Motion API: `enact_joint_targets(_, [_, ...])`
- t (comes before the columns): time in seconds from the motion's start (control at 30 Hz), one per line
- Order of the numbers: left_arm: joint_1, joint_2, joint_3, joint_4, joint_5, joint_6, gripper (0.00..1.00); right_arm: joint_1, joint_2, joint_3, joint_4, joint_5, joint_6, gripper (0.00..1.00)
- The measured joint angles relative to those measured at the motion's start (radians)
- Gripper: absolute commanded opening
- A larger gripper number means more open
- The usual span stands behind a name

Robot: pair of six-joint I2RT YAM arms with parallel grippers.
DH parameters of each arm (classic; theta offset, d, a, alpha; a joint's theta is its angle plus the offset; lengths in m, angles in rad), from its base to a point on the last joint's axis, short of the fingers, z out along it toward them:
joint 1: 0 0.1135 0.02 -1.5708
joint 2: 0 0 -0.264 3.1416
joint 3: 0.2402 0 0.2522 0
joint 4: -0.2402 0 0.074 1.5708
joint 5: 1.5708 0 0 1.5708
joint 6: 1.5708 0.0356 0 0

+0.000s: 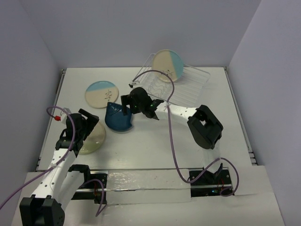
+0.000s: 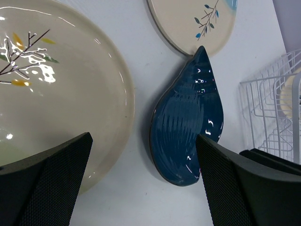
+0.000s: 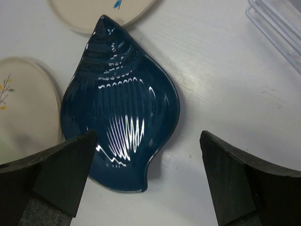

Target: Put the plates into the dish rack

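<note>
Hidden: the cream plate (image 1: 96,140) at 8 o'clock is half under the left arm, and its rim is cut off in the left wrist view. The blue plate (image 3: 120,108), shell-shaped, lies mid-tabletop (image 1: 146,150), its top edge covered by the right end effector (image 3: 148,134) in the top view. The rack (image 1: 190,87) at 1 o'clock has faint wires. A two-tone plate (image 1: 168,65) stands tilted in it, probably between prongs. A second two-tone plate (image 1: 102,93) lies flat at 11 o'clock, just beside the blue plate. A purple cable (image 1: 171,136) loops across the rack front. The left end effector (image 2: 143,139) has its jaws wide and empty; the right likewise, above the blue plate. Count: four plates, one racked, three on the tabletop; one rack.
</note>
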Motion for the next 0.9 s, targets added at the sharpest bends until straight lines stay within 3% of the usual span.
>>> enact_joint_targets(0.23, [0.0, 0.008, -0.005, 0.026, 0.001, 0.005, 0.99, 0.002, 0.127, 0.099, -0.029, 0.029, 0.06, 0.84])
enact_joint_targets(0.33, [0.0, 0.008, -0.005, 0.035, 0.001, 0.008, 0.99, 0.002, 0.168, 0.121, -0.049, 0.041, 0.083, 0.7])
enact_joint_targets(0.57, [0.0, -0.004, -0.013, 0.051, 0.008, 0.01, 0.99, 0.002, 0.225, 0.144, -0.087, 0.051, 0.122, 0.62])
enact_joint_targets(0.8, [0.0, -0.004, -0.022, 0.053, 0.02, 0.014, 0.99, 0.002, 0.275, 0.198, -0.093, 0.063, 0.158, 0.46])
enact_joint_targets(0.9, [0.0, -0.004, -0.022, 0.055, 0.028, 0.015, 0.99, 0.002, 0.276, 0.199, -0.097, 0.068, 0.174, 0.33])
